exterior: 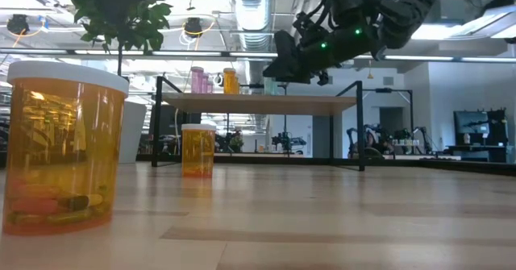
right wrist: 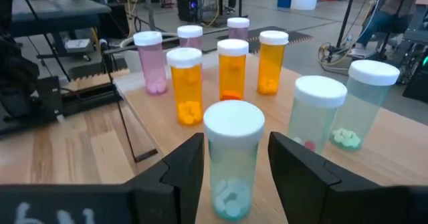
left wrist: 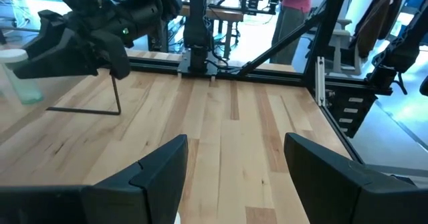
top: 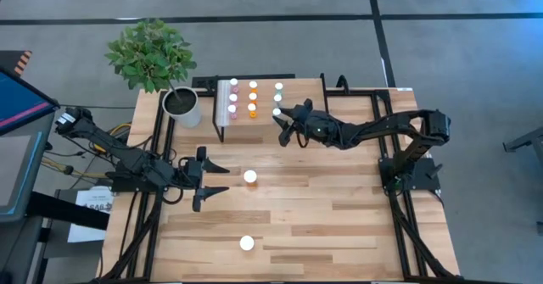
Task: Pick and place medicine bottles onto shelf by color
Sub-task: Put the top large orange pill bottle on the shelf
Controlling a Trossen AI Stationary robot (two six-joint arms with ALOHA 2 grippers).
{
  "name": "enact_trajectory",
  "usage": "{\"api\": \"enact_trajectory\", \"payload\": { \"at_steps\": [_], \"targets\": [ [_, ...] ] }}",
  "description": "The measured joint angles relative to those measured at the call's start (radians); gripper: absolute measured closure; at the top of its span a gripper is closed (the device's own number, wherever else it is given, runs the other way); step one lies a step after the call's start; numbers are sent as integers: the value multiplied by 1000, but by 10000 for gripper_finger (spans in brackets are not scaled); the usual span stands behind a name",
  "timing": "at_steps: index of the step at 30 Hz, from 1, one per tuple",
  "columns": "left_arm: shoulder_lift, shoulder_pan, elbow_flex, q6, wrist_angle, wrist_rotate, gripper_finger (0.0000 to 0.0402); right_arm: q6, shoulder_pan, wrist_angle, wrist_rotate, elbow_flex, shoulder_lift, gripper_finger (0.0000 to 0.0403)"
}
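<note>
Over the wooden desk [top: 339, 225], the right pincer [right wrist: 231, 160] has let go of a teal bottle [right wrist: 233, 158] at the shelf [top: 297, 125] front edge, apparently having placed it; next it should back away, while the open left pincer [top: 212, 182] waits near two orange bottles [top: 250, 177].

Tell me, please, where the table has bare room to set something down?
Bare wood lies right of the two large orange bottles, between them and the right arm's base. The shelf is crowded at its bottle rows, where the right gripper works.
</note>
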Motion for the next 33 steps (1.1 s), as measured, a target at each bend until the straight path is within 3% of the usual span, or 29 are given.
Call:
{"api": "enact_trajectory", "payload": {
  "at_steps": [9, 20, 27, 33],
  "targets": [
    [0, 0, 0, 0, -2, 0, 165, -28, 0, -74, 1, 1, -73, 196],
    [0, 0, 0, 0, -4, 2, 165, 1, 28, -355, 4, 1, -257, 158],
    [0, 0, 0, 0, -5, 5, 165, 18, 208, -419, 4, 1, -389, 158],
    [-17, 0, 0, 0, -3, 0, 165, 12, 455, -309, 11, 1, -290, 158]
  ]
}}
